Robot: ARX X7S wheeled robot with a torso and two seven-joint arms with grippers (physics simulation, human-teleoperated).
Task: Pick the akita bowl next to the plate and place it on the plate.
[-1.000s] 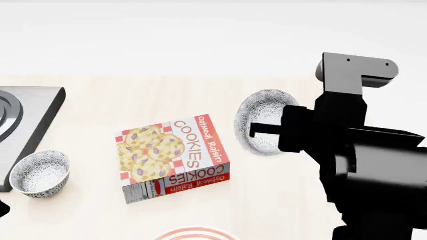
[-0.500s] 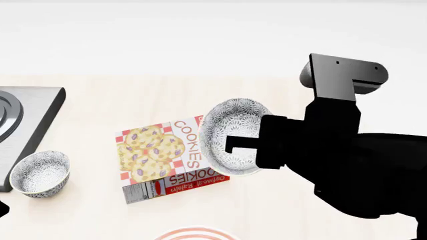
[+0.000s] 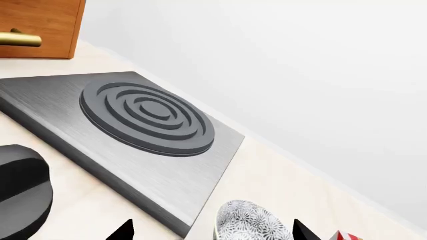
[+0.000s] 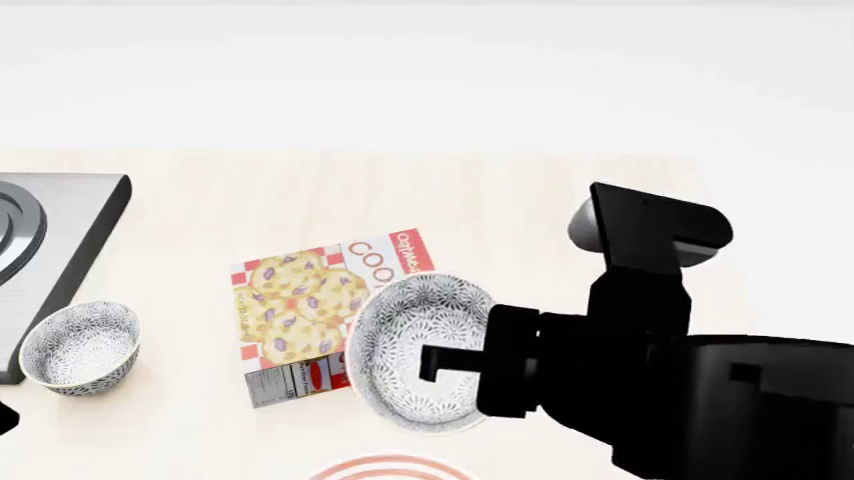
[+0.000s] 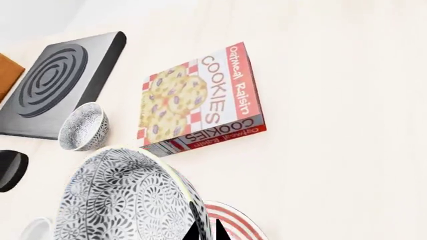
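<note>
My right gripper (image 4: 443, 362) is shut on the rim of an akita bowl (image 4: 416, 350) with a fine grey-and-white pattern. It holds the bowl tilted in the air over the near right corner of the cookie box. In the right wrist view the bowl (image 5: 127, 200) fills the lower left, with the fingertips (image 5: 197, 234) pinching its rim. The red-striped plate (image 5: 237, 224) lies just this side of the bowl. In the head view only the plate's (image 4: 392, 468) far rim shows at the bottom edge. My left gripper (image 3: 213, 236) is open and holds nothing.
A second patterned bowl (image 4: 80, 347) sits at the left next to a grey stove plate (image 4: 60, 225); that bowl (image 3: 257, 226) shows beyond my left fingertips. An oatmeal raisin cookie box (image 4: 300, 310) lies flat mid-table. A wooden cabinet (image 3: 40, 25) stands past the stove.
My right arm has carried the bowl left and toward the table's near edge, from right of the cookie box to over its near corner, closer to the plate.
</note>
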